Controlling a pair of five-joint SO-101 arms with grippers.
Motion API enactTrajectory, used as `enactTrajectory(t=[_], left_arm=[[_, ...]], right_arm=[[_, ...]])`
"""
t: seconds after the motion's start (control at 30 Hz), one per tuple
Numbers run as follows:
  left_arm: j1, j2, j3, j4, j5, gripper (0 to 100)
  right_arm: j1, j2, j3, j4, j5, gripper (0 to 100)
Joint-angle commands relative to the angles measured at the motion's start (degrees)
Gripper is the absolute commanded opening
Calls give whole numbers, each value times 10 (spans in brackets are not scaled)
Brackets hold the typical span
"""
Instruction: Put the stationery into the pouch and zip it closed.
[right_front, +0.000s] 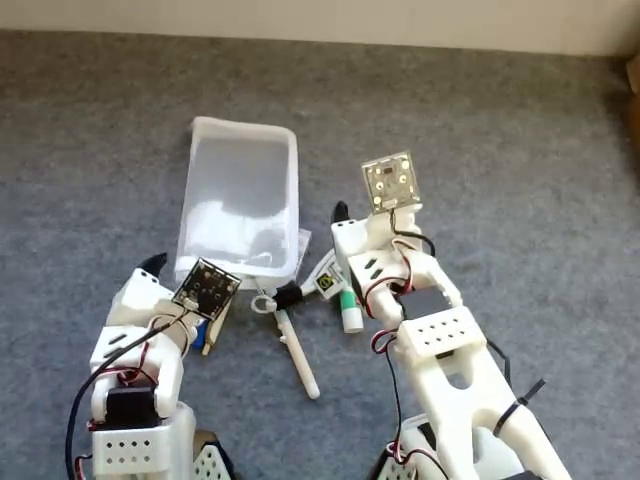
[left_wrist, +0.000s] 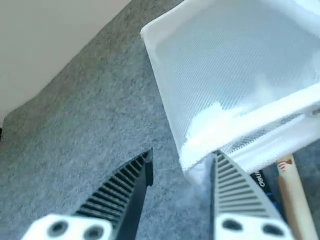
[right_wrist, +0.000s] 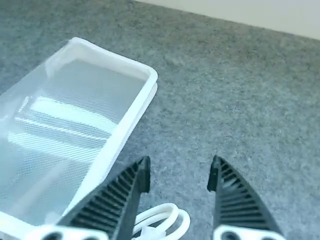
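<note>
On grey carpet the pen (right_front: 297, 355) lies between the arms, pointing at the pouch's (right_front: 240, 195) near end, nearer the arm bases than the left gripper (left_wrist: 182, 165) and right gripper (right_wrist: 180, 170), both part open and empty.

Translucent mesh pouch (right_front: 240, 200), rough grey carpet (right_front: 500, 130)

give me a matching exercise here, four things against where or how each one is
1 translucent white mesh pouch
2 long white pen
3 green-capped white marker
4 left gripper

a open, at the pouch's corner
b slanted, between left arm and right arm
c lying flat, farthest from the arm bases
d tucked against the right arm

Pairs: 1-c, 2-b, 3-d, 4-a
</note>
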Motion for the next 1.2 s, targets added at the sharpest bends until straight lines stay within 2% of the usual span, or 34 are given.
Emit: enactTrajectory(t=[0.0, 0.17, 0.37, 0.63, 0.7, 0.9, 1.03, 1.17], left_arm=[[15, -6, 11, 28, -9, 203], [14, -6, -22, 72, -6, 203], [17, 26, -117, 149, 9, 204], [17, 315, -267, 147, 3, 214], [16, 385, -285, 127, -18, 236], [-2, 539, -287, -31, -19, 242], [-15, 563, -286, -93, 20, 241], [-15, 563, -286, -108, 55, 241]], right_arm=[[3, -25, -2, -15, 0, 184], [3, -25, -2, -15, 0, 184], [-9, -25, -1, -15, 1, 184], [-12, -25, -1, -14, 1, 184], [-12, -25, -1, -14, 1, 184], [-12, -25, -1, -14, 1, 184], [-12, -25, -1, -14, 1, 184], [-12, -25, -1, -15, 1, 184]])
